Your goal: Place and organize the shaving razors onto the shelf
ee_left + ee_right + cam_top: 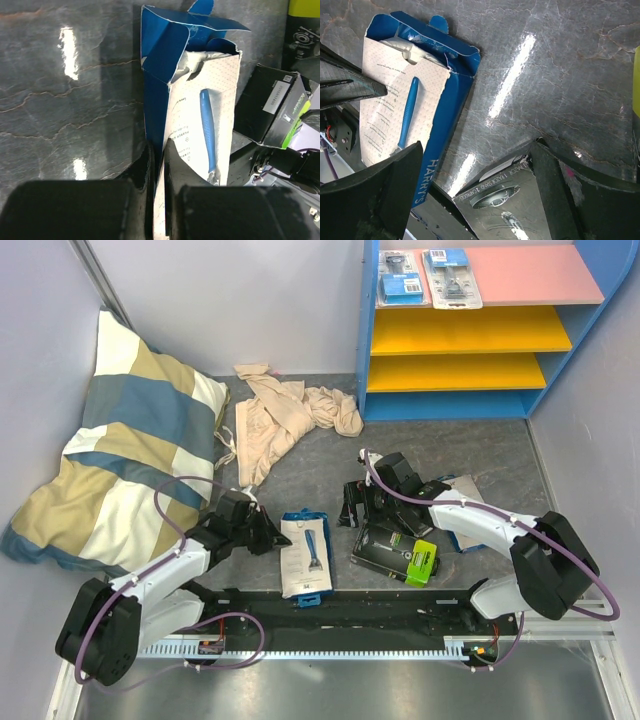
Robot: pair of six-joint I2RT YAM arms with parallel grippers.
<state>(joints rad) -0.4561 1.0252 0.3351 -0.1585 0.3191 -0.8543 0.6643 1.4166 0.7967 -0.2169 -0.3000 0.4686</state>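
Two blister razor packs on blue cards [403, 280] [450, 278] lie on the pink top board of the blue shelf [530, 275]. A white-blue razor box [305, 552] lies on the table with its end flap torn open; my left gripper [264, 532] is shut on its left edge, as the left wrist view shows [159, 150] [200, 125]. My right gripper [365, 508] is open, its fingers [395, 175] astride a black razor box [520, 200]. A black box with a lime-green end [398, 552] lies beside it. A pale pack [463, 488] is partly hidden under the right arm.
A striped pillow [130, 440] leans at the left wall. A beige cloth [290, 415] lies crumpled in front of the shelf's left end. The two yellow boards [465, 330] are bare. Walls close in on both sides.
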